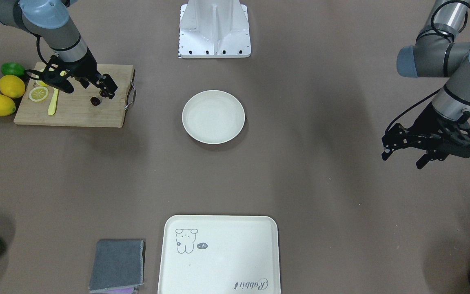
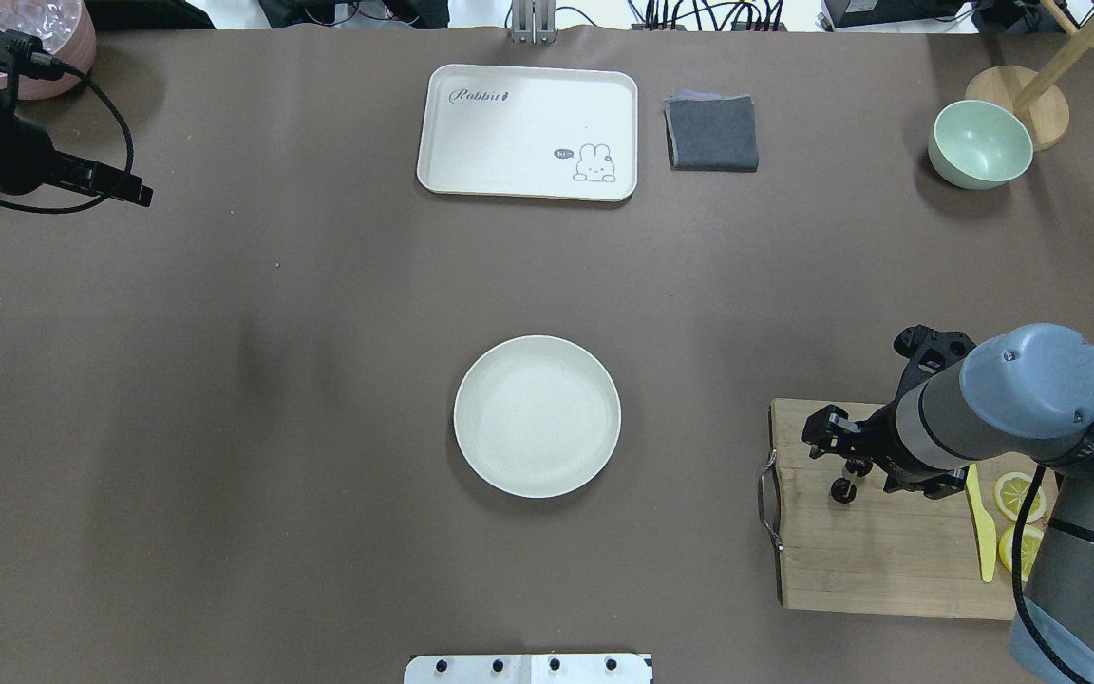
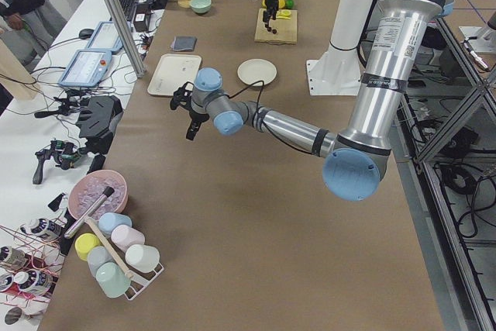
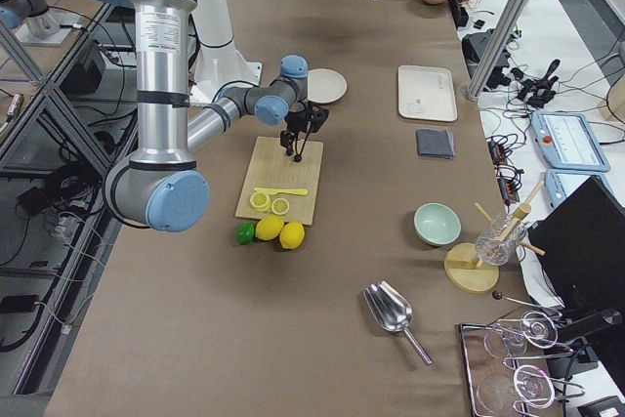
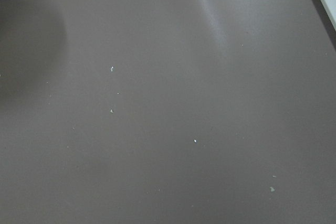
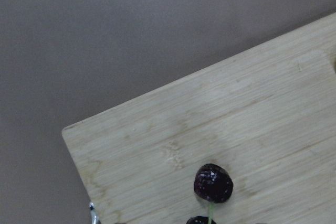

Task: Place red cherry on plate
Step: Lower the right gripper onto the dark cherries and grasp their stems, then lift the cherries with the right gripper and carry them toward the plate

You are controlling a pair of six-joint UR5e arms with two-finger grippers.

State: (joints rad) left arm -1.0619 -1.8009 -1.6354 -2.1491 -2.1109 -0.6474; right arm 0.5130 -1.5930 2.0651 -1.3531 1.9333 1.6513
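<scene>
Red cherry (image 1: 95, 101): 2 dark, glossy fruits on thin green stems. It lies on the wooden cutting board (image 1: 80, 116) towards the end with the metal handle (image 1: 130, 96), directly under the right gripper (image 1: 97, 87). In the right wrist view 1 fruit shows whole, the 2nd is cut off by the bottom edge, and a stem runs from the whole one down to that edge.

Right gripper: tilted down over the board with its jaws spread, its fingers above the cherry. Contact between fingers and fruit cannot be made out in any view.

Plate (image 1: 213, 116): round, cream-white, nothing on it. It sits on the brown table off the board's handle end, well apart from the right jaws, between the 2 grippers and nearer the right one.

Left gripper (image 1: 402, 160): hovers over bare table with its jaws spread and nothing between them, well apart from the plate. Its wrist view shows only brown table surface and a corner of the tray.

Behind the right jaws, towards the board's other end: 2 lemon slices (image 1: 39, 94) and a yellow knife (image 1: 52, 104) on the board. Just off that end are 2 whole lemons (image 1: 4, 96) and a lime (image 1: 12, 68).

Beyond the plate from the right jaws, at the table's operator side: a cream tray with a cartoon drawing (image 1: 235, 245), and a folded grey cloth (image 1: 117, 265) beside it.
</scene>
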